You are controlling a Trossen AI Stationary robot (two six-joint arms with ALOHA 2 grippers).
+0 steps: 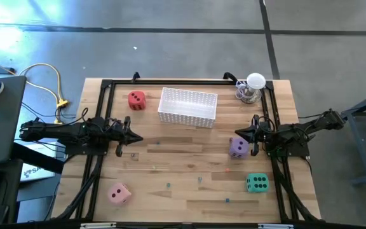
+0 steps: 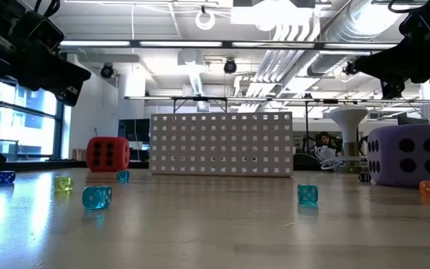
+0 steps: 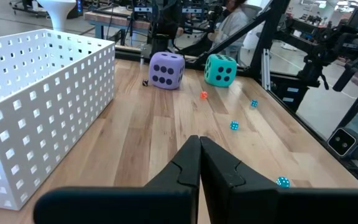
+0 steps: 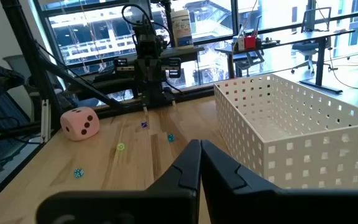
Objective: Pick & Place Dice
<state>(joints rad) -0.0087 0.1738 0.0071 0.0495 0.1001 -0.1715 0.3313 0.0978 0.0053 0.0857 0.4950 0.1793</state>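
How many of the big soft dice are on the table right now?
4: red soft die beside the white perforated basket, purple soft die by the right pincer, green soft die near the right corner, pink soft die front left.

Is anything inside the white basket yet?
From above, the white basket shows only its perforated floor, with no die inside. The red die sits outside, beside it. Both wrist views show mostly its walls, so they hide parts of the floor.

Around my wooden table (image 1: 189,191): grey concrete floor (image 1: 170,51), large windows (image 4: 104,31) beyond, ceiling ducts (image 2: 334,30) with strip lights (image 2: 163,45), desks (image 4: 303,43) further off.
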